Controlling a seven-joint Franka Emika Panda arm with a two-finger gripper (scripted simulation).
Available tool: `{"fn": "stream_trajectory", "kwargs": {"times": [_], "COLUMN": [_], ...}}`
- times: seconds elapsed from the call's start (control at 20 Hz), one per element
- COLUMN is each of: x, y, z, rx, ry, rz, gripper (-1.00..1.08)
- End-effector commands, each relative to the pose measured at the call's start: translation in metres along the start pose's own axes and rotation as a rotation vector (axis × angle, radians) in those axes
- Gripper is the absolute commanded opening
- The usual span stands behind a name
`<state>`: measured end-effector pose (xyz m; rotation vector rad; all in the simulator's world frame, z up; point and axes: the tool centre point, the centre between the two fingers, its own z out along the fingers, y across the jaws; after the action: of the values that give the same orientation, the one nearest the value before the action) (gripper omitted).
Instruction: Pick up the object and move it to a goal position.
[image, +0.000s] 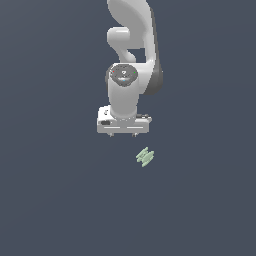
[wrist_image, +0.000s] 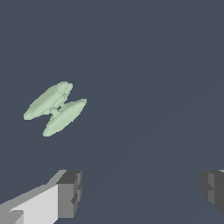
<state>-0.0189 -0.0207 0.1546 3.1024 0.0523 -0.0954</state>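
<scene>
Exterior view
Arm: the white Panda arm (image: 131, 50) is reaching down from the top centre of the frame, its wrist pointing downward over a plain dark blue-grey surface (image: 50, 200).
Gripper: the gripper (image: 123, 134) is sitting at the centre of the frame, just above the middle; only two short dark finger stubs are showing under the white hand body, set apart from each other.
Object: the pale mint-green piece (image: 145, 156) is lying just below the gripper and toward the exterior view's right, a little under the frame's centre, not touching the fingers.
Object pose: it is lying tilted on a diagonal; finer detail is too small to make out here.

Wrist view
Fingers: the dark grey fingertips (wrist_image: 70, 193) are appearing at the lower left and lower right edges of the picture, with a broad stretch of bare surface showing between them.
Gripper state: the jaws are standing wide and are holding nothing.
Object: the piece is showing as two long ridged lobes joined by a narrow waist, lying on a slant.
Object relation: it is lying outside the gap between the fingers, off beyond the one with the white body behind it, well apart from both.
</scene>
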Motion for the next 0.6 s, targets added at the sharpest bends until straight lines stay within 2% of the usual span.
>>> {"fn": "stream_trajectory", "kwargs": {"times": [0.0,0.55], "x": [0.000,-0.003], "y": [0.000,-0.017], "z": [0.000,0.013], "rx": [0.000,-0.006], "ry": [0.000,-0.026], "rz": [0.000,-0.083], "gripper": [1.00,1.00]}}
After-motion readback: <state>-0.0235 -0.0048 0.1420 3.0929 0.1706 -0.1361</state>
